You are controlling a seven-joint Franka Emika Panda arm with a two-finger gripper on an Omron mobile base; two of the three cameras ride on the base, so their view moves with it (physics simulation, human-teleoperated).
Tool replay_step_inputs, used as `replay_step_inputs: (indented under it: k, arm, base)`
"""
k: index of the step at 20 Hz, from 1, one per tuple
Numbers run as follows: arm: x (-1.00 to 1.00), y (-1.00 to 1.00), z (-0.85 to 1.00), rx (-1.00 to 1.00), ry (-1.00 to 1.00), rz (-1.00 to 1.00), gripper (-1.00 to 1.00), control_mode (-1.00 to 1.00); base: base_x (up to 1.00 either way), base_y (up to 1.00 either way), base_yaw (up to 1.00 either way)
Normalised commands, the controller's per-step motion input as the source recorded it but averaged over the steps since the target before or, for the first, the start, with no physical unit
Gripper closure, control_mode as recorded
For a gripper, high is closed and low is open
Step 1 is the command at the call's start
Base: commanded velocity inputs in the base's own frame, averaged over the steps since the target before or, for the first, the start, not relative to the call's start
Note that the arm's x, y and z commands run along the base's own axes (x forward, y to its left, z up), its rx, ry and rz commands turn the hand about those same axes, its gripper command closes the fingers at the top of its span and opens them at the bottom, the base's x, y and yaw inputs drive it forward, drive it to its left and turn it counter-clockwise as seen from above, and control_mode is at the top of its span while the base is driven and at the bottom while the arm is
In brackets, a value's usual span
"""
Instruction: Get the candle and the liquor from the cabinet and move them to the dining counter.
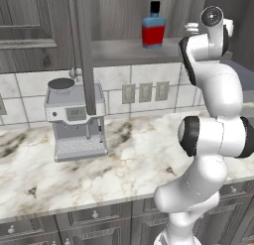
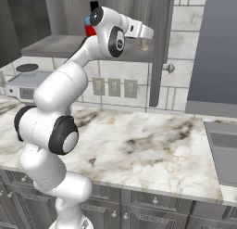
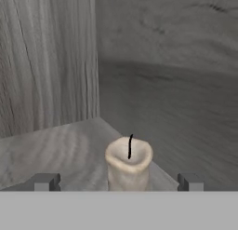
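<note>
Gripper (image 3: 118, 181) reached into the open cabinet (image 1: 44, 21), jaws spread wide and empty, nothing held. In the hand view the candle (image 3: 128, 164) stands upright straight ahead, between the two fingertips (image 3: 45, 181), nearer the centre line than either tip and a shade toward the right one; not touching either as far as can be told. It sits on the cabinet shelf (image 3: 56, 150), close in front of the back corner where side wall and rear panel meet. Candle is a stubby pale beige cylinder, rim slightly flared and uneven, a shallow dished top with a thin black wick standing out of it; base hidden below the frame edge. From the right base view the same candle (image 2: 144, 44) shows just beyond the hand's front end. The liquor (image 1: 154, 28), blue above and red below with a black cap, stands on the same shelf well off to the gripper's side, clear of the approach. Step in hand reads as closing on the candle. Judgement: ease forward a little more so the pads bracket the body below the flared rim, centre it, then close gently; it is small and light, so an off-centre squeeze may tip or skid it toward the rear corner. Lift straight before backing out past the door edge.
</note>
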Motion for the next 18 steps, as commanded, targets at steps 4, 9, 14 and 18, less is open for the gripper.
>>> replay_step_inputs:
  k: [4,9,14,18]
  arm:
    - [0.01,-0.05,0.00,0.00,0.00,-0.03,-1.00,-1.00]
    - [0.04,-0.01,0.00,0.00,0.00,-0.02,-1.00,-1.00]
    - [0.03,0.00,0.00,0.00,0.00,0.00,-1.00,-1.00]
    - [0.01,0.00,0.00,0.00,0.00,0.00,-1.00,-1.00]
  base:
    - [0.00,0.00,0.00]
    - [0.00,0.00,0.00]
    - [0.00,0.00,0.00]
    - [0.00,0.00,0.00]
